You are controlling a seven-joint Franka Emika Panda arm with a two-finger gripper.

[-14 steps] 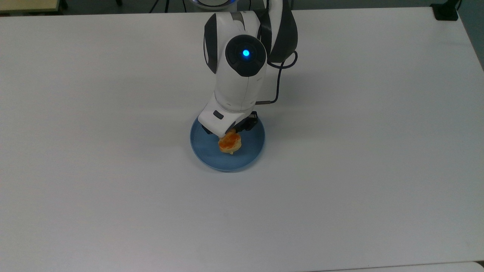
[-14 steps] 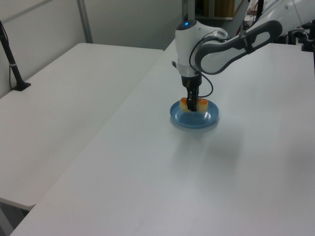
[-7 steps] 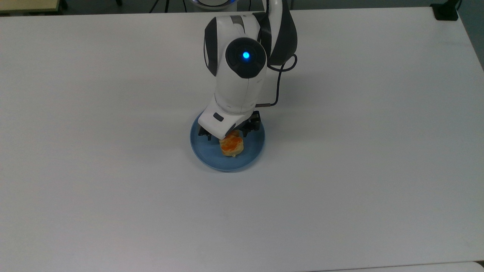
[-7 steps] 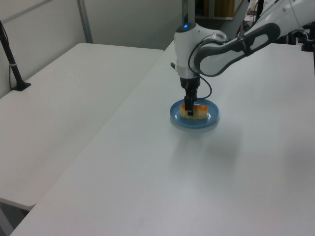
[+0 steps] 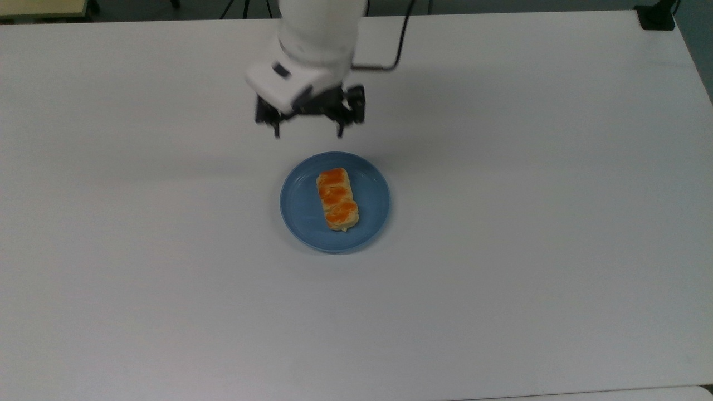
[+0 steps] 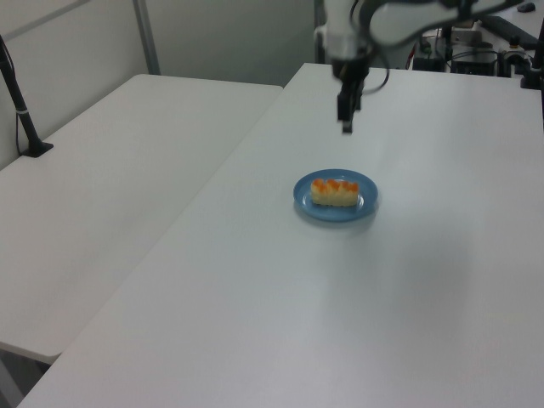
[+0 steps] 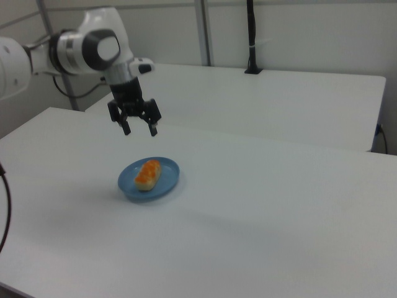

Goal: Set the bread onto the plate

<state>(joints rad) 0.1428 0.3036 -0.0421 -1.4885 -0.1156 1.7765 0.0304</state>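
The bread (image 5: pixel 337 199) lies flat on the plate (image 5: pixel 298 217), a little toward the top view's right of centre, its three orange bumps facing up and no part of it hanging over the rim. Its long axis runs nearly up and down in the top view, tipped slightly so that the near end sits further to the top view's right; in the left view it reads as a loaf lying crosswise on the blue dish (image 6: pixel 336 206). The gripper (image 5: pixel 309 131) hangs in the air beyond the plate's far edge, toward the top view's top and a little to its left, well clear of the bread and above the bare table (image 5: pixel 529 223). The fingers (image 7: pixel 154 130) are spread wide apart, pointing down, and hold nothing; they touch neither bread, plate nor table. Judged from how things lie, the placing looks done: the loaf rests on the plate with nothing gripping it, and any coming move would only need to carry the arm away.
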